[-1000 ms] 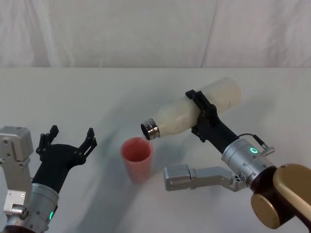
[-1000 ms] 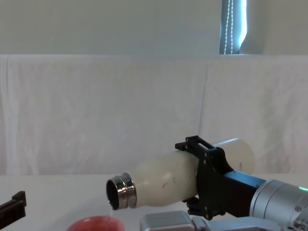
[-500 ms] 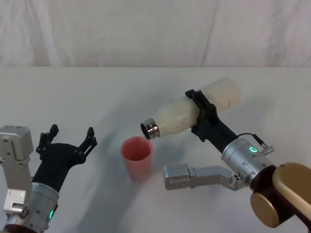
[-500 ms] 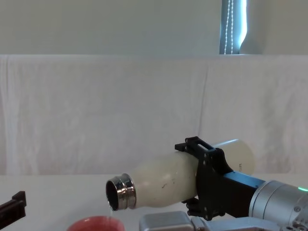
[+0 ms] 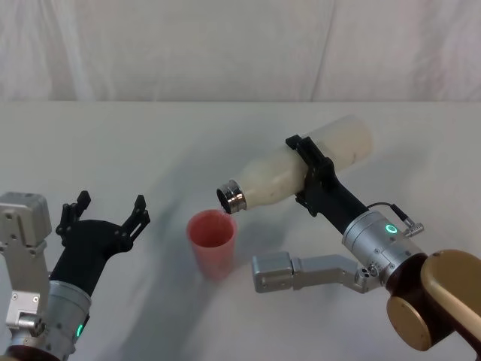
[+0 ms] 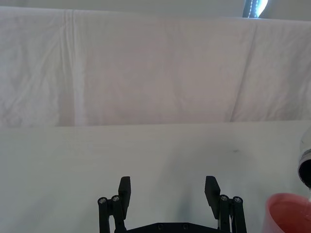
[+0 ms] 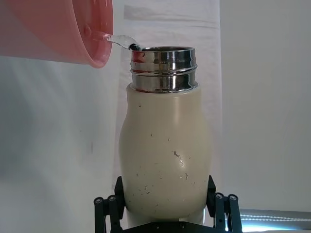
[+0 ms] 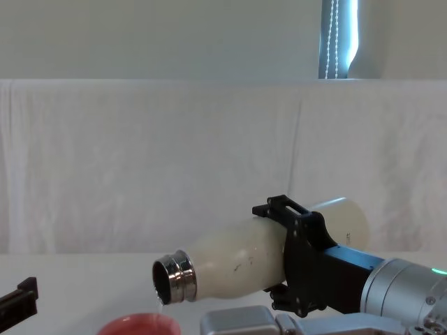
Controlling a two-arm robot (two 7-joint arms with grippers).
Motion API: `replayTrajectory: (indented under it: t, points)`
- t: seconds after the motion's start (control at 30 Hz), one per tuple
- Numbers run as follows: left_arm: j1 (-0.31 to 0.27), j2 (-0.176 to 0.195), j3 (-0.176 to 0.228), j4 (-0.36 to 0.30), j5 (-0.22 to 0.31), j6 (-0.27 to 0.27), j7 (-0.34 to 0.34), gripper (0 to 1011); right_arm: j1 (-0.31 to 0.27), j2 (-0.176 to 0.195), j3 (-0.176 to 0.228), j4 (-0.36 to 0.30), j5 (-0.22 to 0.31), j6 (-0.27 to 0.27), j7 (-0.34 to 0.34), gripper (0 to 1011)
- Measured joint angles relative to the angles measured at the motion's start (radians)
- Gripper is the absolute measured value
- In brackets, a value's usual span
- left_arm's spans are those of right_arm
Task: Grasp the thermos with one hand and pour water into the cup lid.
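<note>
Waiting close to the robot's body on its left, the left gripper [image 5: 105, 214] is sitting low over the table [image 5: 113, 143] with its fingers [image 6: 125, 188] spread apart, empty and idle. Just to the right of it the pink cup [image 5: 212, 244] is standing upright on the table, catching the pour. And the water [image 7: 119, 41] is running: a thin stream is leaving the steel neck and dropping inside the cup's rim. The right gripper [image 5: 307, 173] is clamped around the bottle [image 5: 301, 173] at mid-body, holding it tipped almost flat above the table, mouth pointing toward the robot's left and hanging just over the cup's far edge. Compared with a second ago, almost nothing is shifting; the bottle's base is perhaps riding a touch higher, so the tilt seems to be creeping steeper. That suggests the pour is well under way and being kept going. Behind it all, the white cloth backdrop [image 8: 140, 160] is hanging.
</note>
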State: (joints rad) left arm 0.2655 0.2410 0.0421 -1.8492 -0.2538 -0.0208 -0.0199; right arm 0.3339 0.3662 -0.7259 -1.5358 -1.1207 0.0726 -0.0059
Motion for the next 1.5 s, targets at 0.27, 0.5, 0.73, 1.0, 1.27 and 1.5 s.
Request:
replayTrajectory:
  t: [0.27,0.5,0.73,1.0,1.27,1.5]
  points:
    - [0.0,0.0,0.0,0.0,0.0,0.0,0.0,1001,-0.014,-0.007,0.022,-0.011,0.042,-0.006,-0.001,959]
    - [0.0,0.0,0.0,0.0,0.0,0.0,0.0,1001,-0.053,-0.025,0.072,-0.038,0.152,-0.039,0.001,959]
    - [0.0,0.0,0.0,0.0,0.0,0.0,0.0,1001,-0.083,-0.036,0.107,-0.059,0.224,-0.066,0.01,959]
    - [0.0,0.0,0.0,0.0,0.0,0.0,0.0,1001,-0.12,-0.06,0.166,-0.085,0.365,-0.115,0.041,959]
    - [0.0,0.0,0.0,0.0,0.0,0.0,0.0,1001,-0.148,-0.088,0.227,-0.103,0.515,-0.148,0.092,959]
    - [0.0,0.0,0.0,0.0,0.0,0.0,0.0,1001,-0.16,-0.11,0.267,-0.104,0.603,-0.155,0.121,959]
